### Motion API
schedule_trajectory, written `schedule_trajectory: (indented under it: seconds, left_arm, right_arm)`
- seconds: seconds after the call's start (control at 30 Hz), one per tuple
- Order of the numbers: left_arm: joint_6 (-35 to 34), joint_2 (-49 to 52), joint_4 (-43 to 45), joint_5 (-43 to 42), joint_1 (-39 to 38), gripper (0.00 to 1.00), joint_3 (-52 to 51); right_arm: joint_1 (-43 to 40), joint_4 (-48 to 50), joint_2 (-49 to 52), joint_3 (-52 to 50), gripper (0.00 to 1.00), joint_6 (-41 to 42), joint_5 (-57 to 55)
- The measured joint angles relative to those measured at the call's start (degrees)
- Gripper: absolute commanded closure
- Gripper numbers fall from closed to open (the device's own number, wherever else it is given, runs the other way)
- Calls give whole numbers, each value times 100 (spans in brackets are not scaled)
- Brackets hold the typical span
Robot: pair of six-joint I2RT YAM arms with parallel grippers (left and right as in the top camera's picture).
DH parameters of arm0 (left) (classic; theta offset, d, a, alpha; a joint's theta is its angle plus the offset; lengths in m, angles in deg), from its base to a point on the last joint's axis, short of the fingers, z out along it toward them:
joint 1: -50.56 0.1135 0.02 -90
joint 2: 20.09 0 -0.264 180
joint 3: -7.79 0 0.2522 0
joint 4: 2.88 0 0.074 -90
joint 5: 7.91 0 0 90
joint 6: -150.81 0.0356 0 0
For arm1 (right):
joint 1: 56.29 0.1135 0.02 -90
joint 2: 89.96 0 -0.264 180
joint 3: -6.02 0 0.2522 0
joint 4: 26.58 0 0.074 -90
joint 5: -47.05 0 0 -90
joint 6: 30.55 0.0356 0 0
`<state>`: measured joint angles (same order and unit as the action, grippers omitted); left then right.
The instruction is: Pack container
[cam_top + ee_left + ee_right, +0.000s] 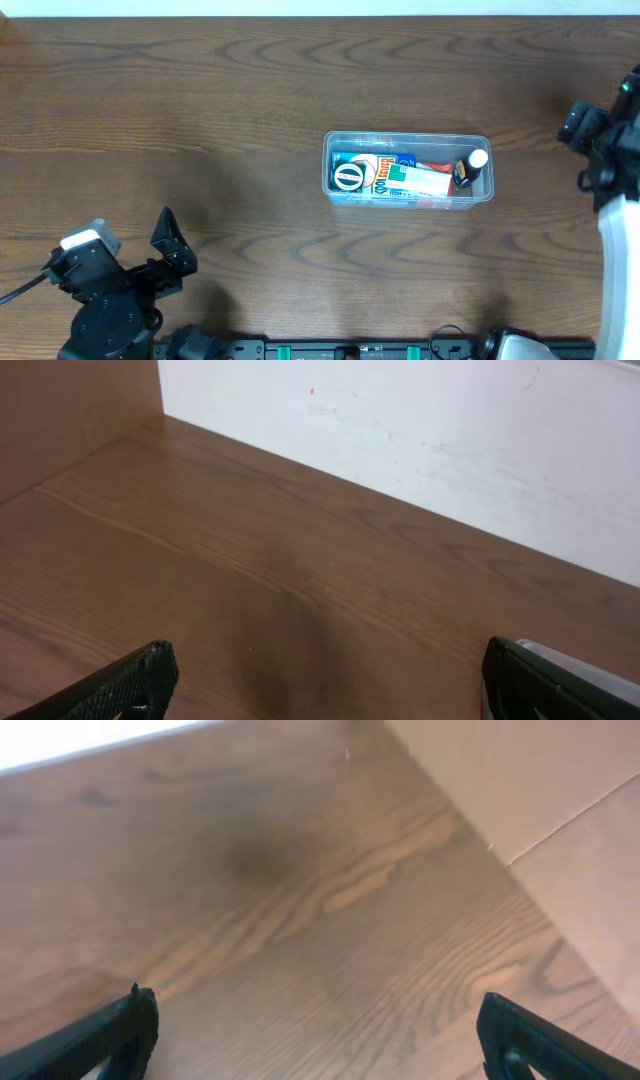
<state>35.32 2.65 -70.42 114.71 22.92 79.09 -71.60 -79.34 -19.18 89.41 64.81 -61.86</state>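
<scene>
The container [405, 137], a clear shallow plastic tub, sits right of the table's middle in the overhead view. Inside lie a blue box with a black-and-white round mark [356, 174], a white and green box [415, 181] and a small dark bottle with a white cap [474, 165]. My left gripper [172, 242] is at the front left, far from the tub, open over bare wood [325, 682]. Off the tub's right end, at the table's right edge, my right gripper [583, 150] is also open, with only wood between its fingers [315, 1035]. Only the left wrist view shows part of the container.
A white wall [450, 450] runs along the table's far edge. In the right wrist view a tan board [540, 810] rises beside the table. The arm bases [110, 320] stand along the front edge.
</scene>
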Motion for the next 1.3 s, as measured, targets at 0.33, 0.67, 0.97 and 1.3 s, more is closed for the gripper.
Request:
schedule_trajectory:
  seconds: [0.33,0.67,0.97,1.3]
  left_arm:
    - [2,0,-2,0,0,2,0]
    - [2,0,-2,0,0,2,0]
    - [0,0,0,26,0,2,0]
    - [2,0,-2,37,0,2,0]
  right_arm:
    - [1204,-120,-2927,31,1,-9,-39]
    - [1832,-986,-5198,-168,1,-37,492]
    - [1858,-188,-6251,-2385,1,166,739]
    - [1858,3709,-6566,-5333,1,433,1086]
